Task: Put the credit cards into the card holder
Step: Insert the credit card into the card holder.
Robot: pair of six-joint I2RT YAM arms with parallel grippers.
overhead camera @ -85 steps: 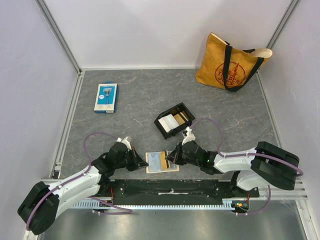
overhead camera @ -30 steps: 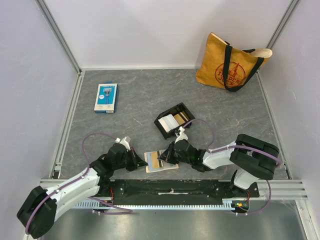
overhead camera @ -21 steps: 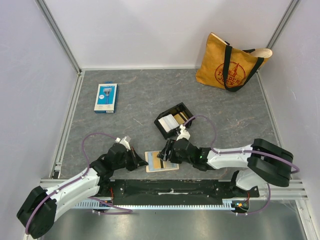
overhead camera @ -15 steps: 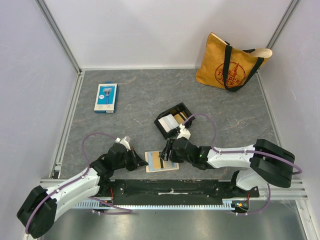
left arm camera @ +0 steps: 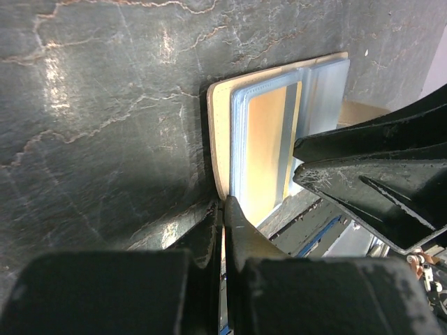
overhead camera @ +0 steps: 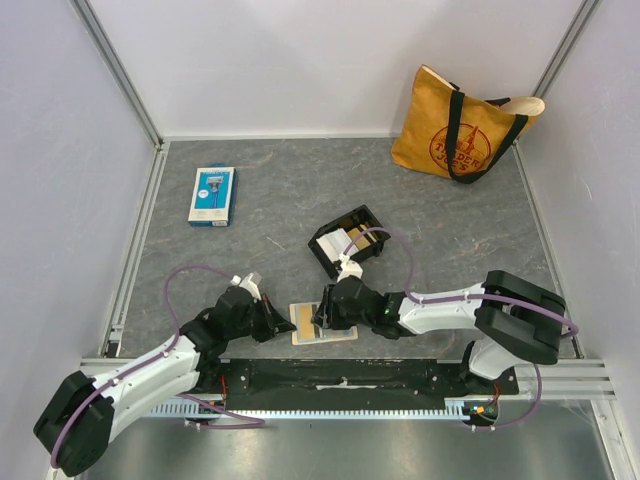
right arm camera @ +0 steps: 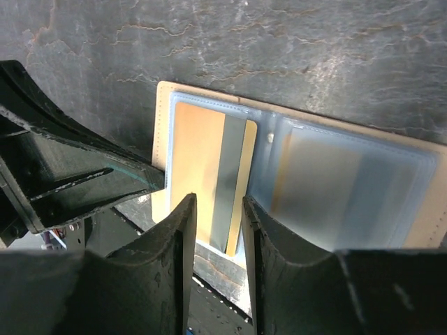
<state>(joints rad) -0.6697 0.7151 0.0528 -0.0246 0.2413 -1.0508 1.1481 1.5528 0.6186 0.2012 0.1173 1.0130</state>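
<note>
Grey marbled counter (overhead camera: 270, 230), white walls round it. Found the card holder (right arm camera: 349, 174) lying open at 6 o'clock, right by the arm bases. Left end effector (left arm camera: 223, 204) pinched together, tips right at the holder's 9 o'clock edge. Right end effector (right arm camera: 213, 202) apart, straddling a gold card (right arm camera: 199, 164) on the holder's 9 o'clock half, not clamping it. Couldn't tell if fully sleeved. More credit cards (overhead camera: 336, 241) in a black tray (overhead camera: 318, 252) just beyond. Tote bag (overhead camera: 455, 125) at 1 o'clock.
</note>
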